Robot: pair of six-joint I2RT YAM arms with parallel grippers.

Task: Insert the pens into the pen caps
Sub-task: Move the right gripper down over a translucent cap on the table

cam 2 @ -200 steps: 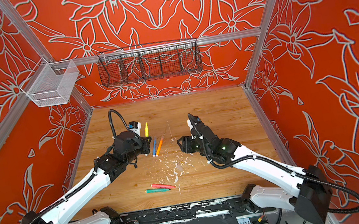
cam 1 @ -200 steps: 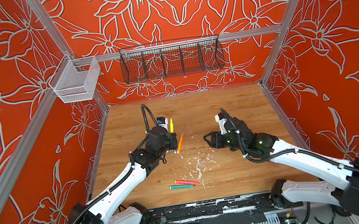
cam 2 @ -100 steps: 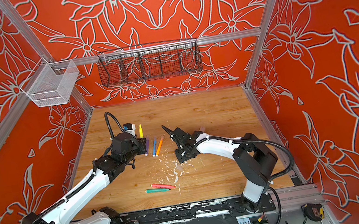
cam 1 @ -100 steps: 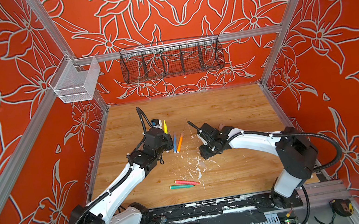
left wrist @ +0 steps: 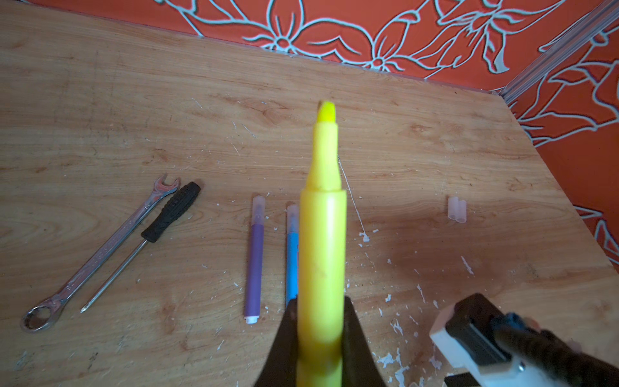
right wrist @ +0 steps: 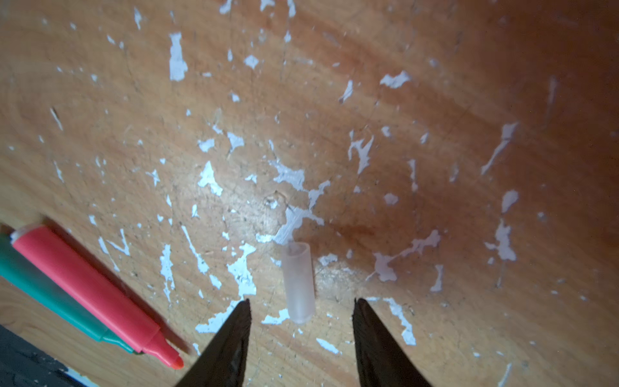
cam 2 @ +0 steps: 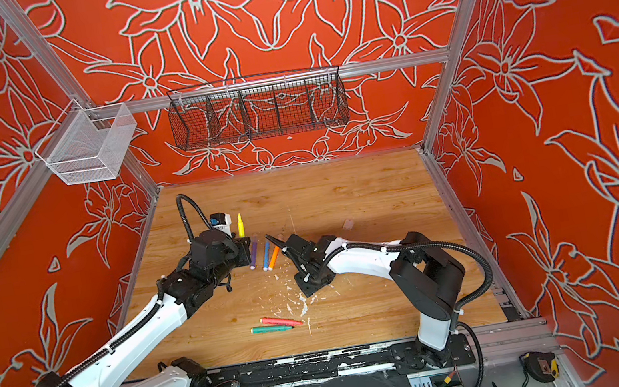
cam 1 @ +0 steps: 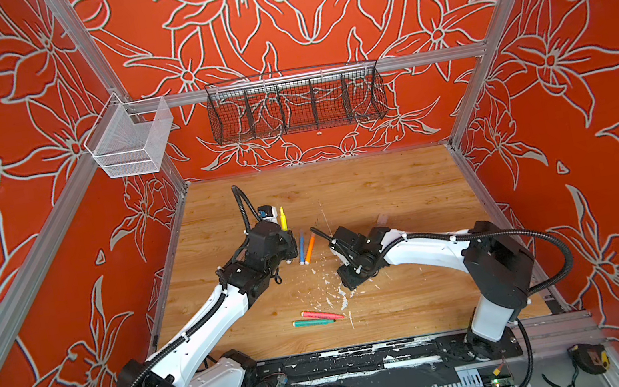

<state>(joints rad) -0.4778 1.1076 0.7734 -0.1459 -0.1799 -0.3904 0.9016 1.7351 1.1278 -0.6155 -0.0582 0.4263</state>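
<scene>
The left gripper (left wrist: 320,321) is clamped on the yellow pen (left wrist: 323,251), which it holds clear of the table with its bare tip pointing away from the wrist; in both top views this pen (cam 1: 283,218) stands above the table beyond the far left side of the patch of white flecks (cam 1: 343,303). The right gripper (right wrist: 301,310) hangs low over that patch with its jaws apart; one cap (right wrist: 298,281) lies flat on the wood among the flecks, its nearer end between the two fingertips, a gap showing on either side. Just past the patch's far left edge lie the purple pen (cam 2: 253,252), the blue pen (cam 2: 266,255) and the orange pen (cam 2: 274,257), side by side; the purple and blue ones wear translucent caps, and whether the orange one does I cannot tell. At the patch's near edge, towards the robot's base, the pink-red pen (right wrist: 90,284) and the green pen (right wrist: 50,295) lie touching, the pink-red tip bare. Two more caps (left wrist: 457,208) lie together well apart from the patch, on its far right.
</scene>
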